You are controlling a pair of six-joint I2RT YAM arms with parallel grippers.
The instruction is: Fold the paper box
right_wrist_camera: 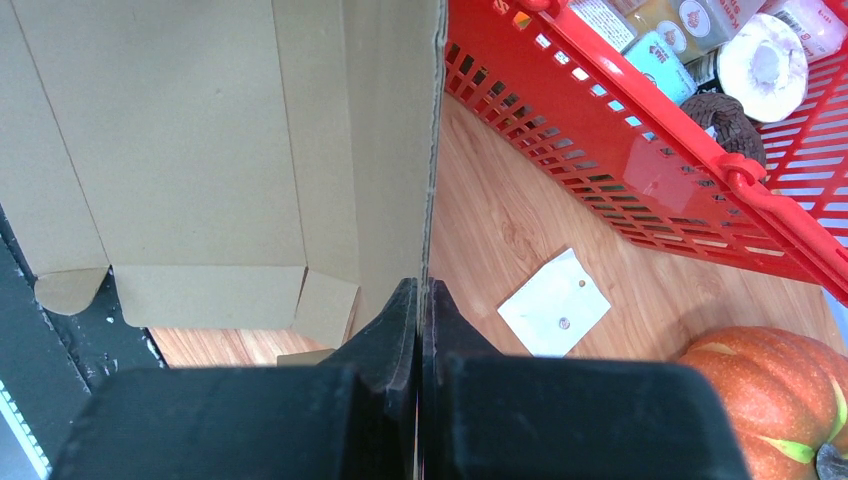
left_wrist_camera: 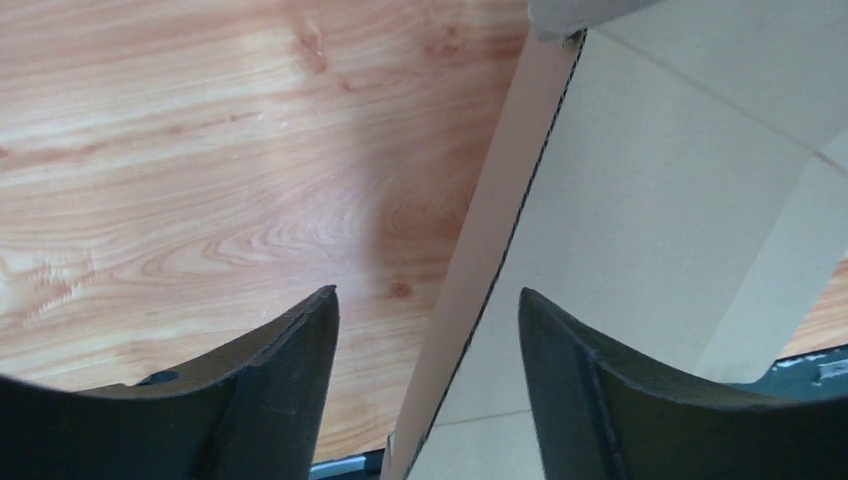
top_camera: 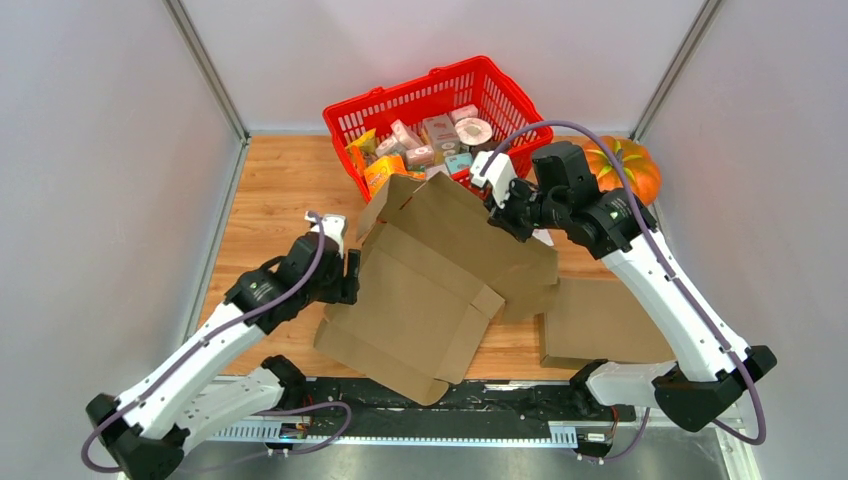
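The paper box (top_camera: pixel 440 270) is a brown cardboard blank, partly opened, held tilted above the middle of the table. My right gripper (top_camera: pixel 502 205) grips its far right edge. In the right wrist view the gripper (right_wrist_camera: pixel 421 290) is shut on the thin edge of the box wall (right_wrist_camera: pixel 180 150). My left gripper (top_camera: pixel 350 277) is at the box's left side. The left wrist view shows that gripper (left_wrist_camera: pixel 428 310) open, with an upright cardboard edge (left_wrist_camera: pixel 500 230) passing between the fingers (left_wrist_camera: pixel 290 370) and touching neither.
A red basket (top_camera: pixel 405 90) of small packages stands at the back. An orange pumpkin (top_camera: pixel 625 165) sits at the back right, behind my right arm. A second flat cardboard piece (top_camera: pixel 600 320) lies front right. A white paper tag (right_wrist_camera: pixel 555 302) lies on the wood near the basket.
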